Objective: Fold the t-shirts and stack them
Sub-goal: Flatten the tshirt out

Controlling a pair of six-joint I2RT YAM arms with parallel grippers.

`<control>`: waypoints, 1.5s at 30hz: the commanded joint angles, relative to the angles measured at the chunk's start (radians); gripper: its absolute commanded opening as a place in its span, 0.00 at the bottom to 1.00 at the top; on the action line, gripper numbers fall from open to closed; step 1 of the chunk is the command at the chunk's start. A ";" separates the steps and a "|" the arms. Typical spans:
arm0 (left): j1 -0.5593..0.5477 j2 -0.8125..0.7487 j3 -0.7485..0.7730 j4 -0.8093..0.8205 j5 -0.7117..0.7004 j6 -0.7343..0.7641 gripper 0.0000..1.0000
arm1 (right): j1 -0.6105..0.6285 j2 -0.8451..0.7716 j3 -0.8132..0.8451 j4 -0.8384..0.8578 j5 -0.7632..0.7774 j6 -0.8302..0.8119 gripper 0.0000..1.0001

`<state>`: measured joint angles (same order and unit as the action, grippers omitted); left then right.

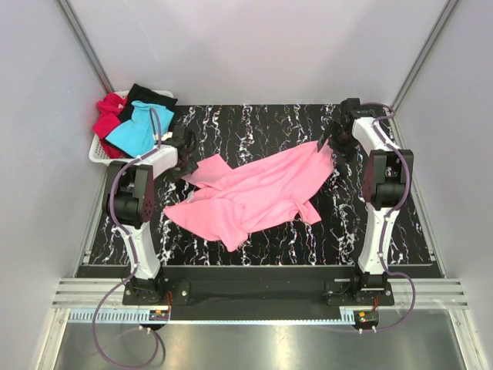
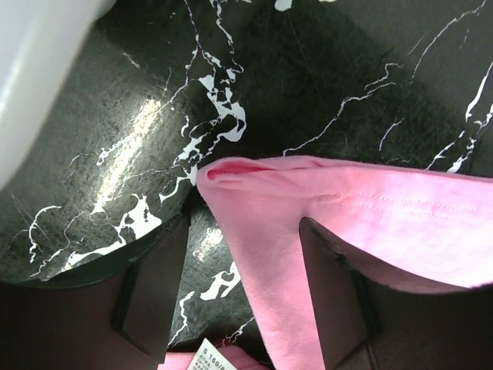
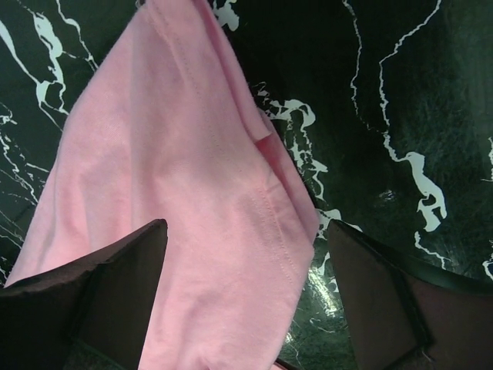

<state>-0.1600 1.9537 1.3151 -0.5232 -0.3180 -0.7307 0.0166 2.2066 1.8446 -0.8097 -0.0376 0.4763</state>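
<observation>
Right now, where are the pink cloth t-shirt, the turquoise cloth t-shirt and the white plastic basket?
pink cloth t-shirt (image 1: pixel 254 196), top external view, middle of its body
turquoise cloth t-shirt (image 1: pixel 139 129), top external view, uppermost fold
white plastic basket (image 1: pixel 98 156), top external view, near rim

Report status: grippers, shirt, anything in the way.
Left gripper open, straddling pink shirt edge. Right gripper open over opposite corner. Shirt spread, rumpled, not yet folded. Basket of shirts close beside left arm.

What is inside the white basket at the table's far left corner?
Three shirts are heaped in the basket: a turquoise shirt on top, a black shirt behind it, a red shirt at the left. Anything beneath them is covered.
</observation>
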 commanded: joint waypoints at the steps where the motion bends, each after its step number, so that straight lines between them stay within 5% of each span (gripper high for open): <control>1: 0.000 0.016 0.013 0.034 -0.020 -0.030 0.63 | -0.010 0.005 0.005 -0.002 0.022 0.005 0.92; 7: 0.002 0.034 0.029 0.042 -0.013 -0.058 0.56 | -0.044 0.024 0.016 -0.003 0.024 0.005 0.92; 13: 0.002 0.033 0.027 0.081 0.017 -0.039 0.21 | -0.053 0.068 0.054 0.000 0.031 0.012 0.91; 14: 0.001 0.031 0.026 0.091 0.026 -0.033 0.05 | -0.053 0.073 0.064 0.000 0.033 0.008 0.91; 15: 0.000 0.030 0.021 0.100 0.036 -0.015 0.00 | -0.053 0.080 0.071 0.001 0.031 -0.002 0.91; 31: -0.050 0.010 0.121 0.175 0.160 0.185 0.00 | -0.053 0.266 0.455 0.023 -0.091 -0.140 0.83; 45: -0.079 -0.001 0.157 0.155 0.174 0.234 0.00 | -0.053 0.338 0.473 0.003 -0.126 -0.139 0.77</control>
<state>-0.2314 1.9675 1.4334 -0.3870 -0.1600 -0.5217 -0.0383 2.5240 2.2841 -0.8009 -0.1257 0.3504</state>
